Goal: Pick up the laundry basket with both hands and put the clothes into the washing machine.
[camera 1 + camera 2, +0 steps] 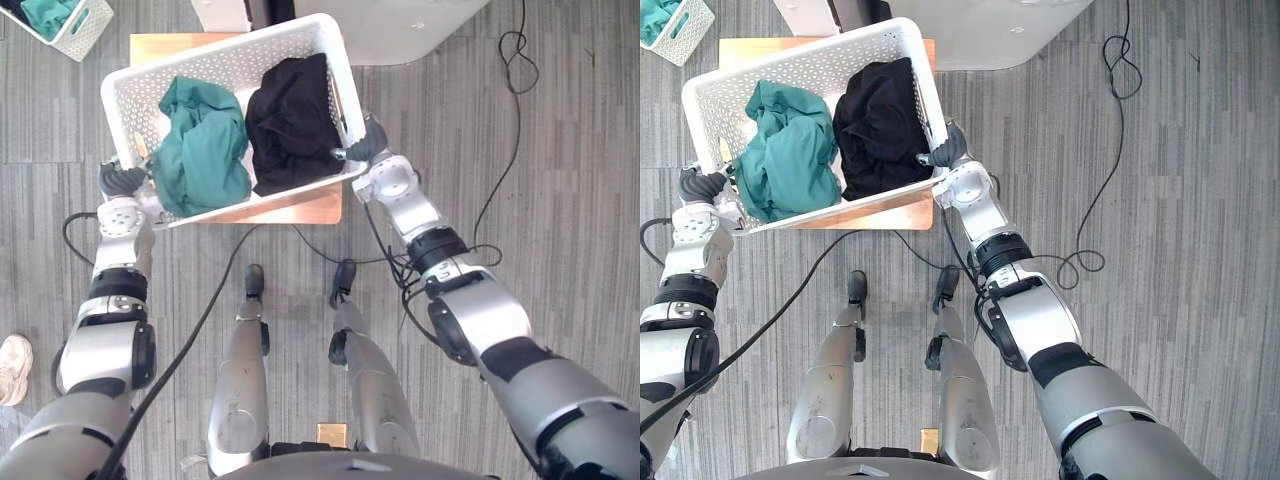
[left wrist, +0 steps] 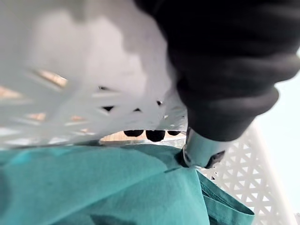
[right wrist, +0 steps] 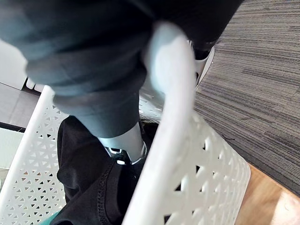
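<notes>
Now my left robot hand is clamped over one short end of the basket, and my right robot hand is clamped over the opposite end, each hooked inside the rim. In the basket lie a teal garment toward my left end and a black garment toward my right. Under the basket is the tabletop; beyond its far side stands the washing machine. I judge the basket to be light, stiff plastic with slightly springy walls. The soft clothes may slide, so I'd hold both end rims and keep it level.
</notes>
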Robot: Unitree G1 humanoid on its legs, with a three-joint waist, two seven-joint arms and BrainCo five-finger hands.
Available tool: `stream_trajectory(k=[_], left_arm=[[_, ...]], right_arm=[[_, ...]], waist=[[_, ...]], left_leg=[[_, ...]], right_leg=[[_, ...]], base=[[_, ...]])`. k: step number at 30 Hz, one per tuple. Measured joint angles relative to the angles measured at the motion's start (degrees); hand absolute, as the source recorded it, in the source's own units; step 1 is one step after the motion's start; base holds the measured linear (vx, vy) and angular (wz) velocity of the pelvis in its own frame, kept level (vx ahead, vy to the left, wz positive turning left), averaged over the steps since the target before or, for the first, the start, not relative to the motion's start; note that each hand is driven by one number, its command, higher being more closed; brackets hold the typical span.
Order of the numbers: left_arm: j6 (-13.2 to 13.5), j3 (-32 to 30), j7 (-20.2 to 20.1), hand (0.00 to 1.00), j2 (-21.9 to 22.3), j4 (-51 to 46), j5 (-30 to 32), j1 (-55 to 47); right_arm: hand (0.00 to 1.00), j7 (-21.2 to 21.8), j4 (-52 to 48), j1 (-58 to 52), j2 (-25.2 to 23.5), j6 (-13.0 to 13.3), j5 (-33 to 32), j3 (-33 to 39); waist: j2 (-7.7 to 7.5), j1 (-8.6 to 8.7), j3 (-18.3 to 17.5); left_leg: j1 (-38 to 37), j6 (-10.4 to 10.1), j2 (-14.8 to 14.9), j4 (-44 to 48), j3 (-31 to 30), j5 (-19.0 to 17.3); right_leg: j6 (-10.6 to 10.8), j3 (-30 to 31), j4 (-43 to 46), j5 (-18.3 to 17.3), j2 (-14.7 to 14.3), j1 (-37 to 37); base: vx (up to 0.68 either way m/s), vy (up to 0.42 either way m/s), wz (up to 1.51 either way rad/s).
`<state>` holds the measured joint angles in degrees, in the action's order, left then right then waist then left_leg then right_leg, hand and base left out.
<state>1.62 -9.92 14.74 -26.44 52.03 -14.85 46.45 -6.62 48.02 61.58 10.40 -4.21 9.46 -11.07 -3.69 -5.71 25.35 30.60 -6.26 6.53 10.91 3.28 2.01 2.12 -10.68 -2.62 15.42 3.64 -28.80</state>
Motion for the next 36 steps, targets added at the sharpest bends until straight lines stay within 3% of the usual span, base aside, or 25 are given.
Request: stream_trajectory(k=[15,20,28,32,34,36], left_arm=[[-0.8,3.7,-1.5,1.0,0.1,-0.4,0.8,-3.0],[-1.0,6.1,-1.9,1.0,0.2,-7.2,-5.6,-11.1],[-1.1,6.5,-2.2,1.0,1.5,-20.5,-8.7,-26.7],[-1.0,6.0,-3.3,1.0,3.6,-26.7,-8.8,-35.5],[-1.0,6.2,-4.7,1.0,6.1,-30.5,-8.6,-42.4],[-1.0,6.4,-5.7,1.0,7.7,-31.5,-8.6,-45.8]], right_arm=[[1.0,-0.4,-5.5,-8.1,0.3,-0.1,-2.9,-0.3],[1.0,-1.6,-12.8,-16.0,1.2,-1.2,-4.7,-3.0],[1.0,-1.5,-25.9,-30.0,2.1,-2.0,-5.4,-4.6],[1.0,-0.8,-31.9,-38.2,2.8,-1.9,-7.1,-4.4],[1.0,1.2,-34.3,-44.7,3.7,-1.5,-7.6,-3.8],[1.0,2.5,-35.8,-48.6,3.8,-1.2,-7.6,-2.6]], waist=[[0.0,-0.07,-0.1],[0.0,0.27,-0.1],[0.02,0.75,-0.1],[0.01,1.34,-2.7],[0.0,1.67,-6.6],[-0.01,1.97,-8.2]], left_leg=[[-2.7,0.1,0.0,0.1,0.7,-0.2],[-4.0,0.1,0.1,1.3,1.1,-1.1],[-9.9,0.3,0.6,3.0,1.0,-3.9],[-13.0,0.1,0.7,2.4,1.1,-4.5],[-14.9,0.0,0.7,1.0,1.2,-4.5],[-17.1,-0.1,0.7,-0.3,1.3,-4.5]], right_leg=[[-0.1,0.7,0.0,0.0,0.0,2.3],[-0.6,1.0,0.0,-0.3,0.0,3.8],[-1.2,0.9,0.2,-2.0,-0.7,10.6],[-1.2,0.9,0.7,-3.5,-0.8,13.2],[-1.1,0.7,0.6,-4.2,-0.9,14.5],[-1.0,0.7,0.6,-4.7,-0.9,16.1]], base=[[0.0,-0.001,-0.01],[0.0,0.002,-0.04],[0.01,0.006,-0.01],[0.04,0.012,-0.01],[0.1,0.03,-0.01],[0.11,0.033,0.01]])
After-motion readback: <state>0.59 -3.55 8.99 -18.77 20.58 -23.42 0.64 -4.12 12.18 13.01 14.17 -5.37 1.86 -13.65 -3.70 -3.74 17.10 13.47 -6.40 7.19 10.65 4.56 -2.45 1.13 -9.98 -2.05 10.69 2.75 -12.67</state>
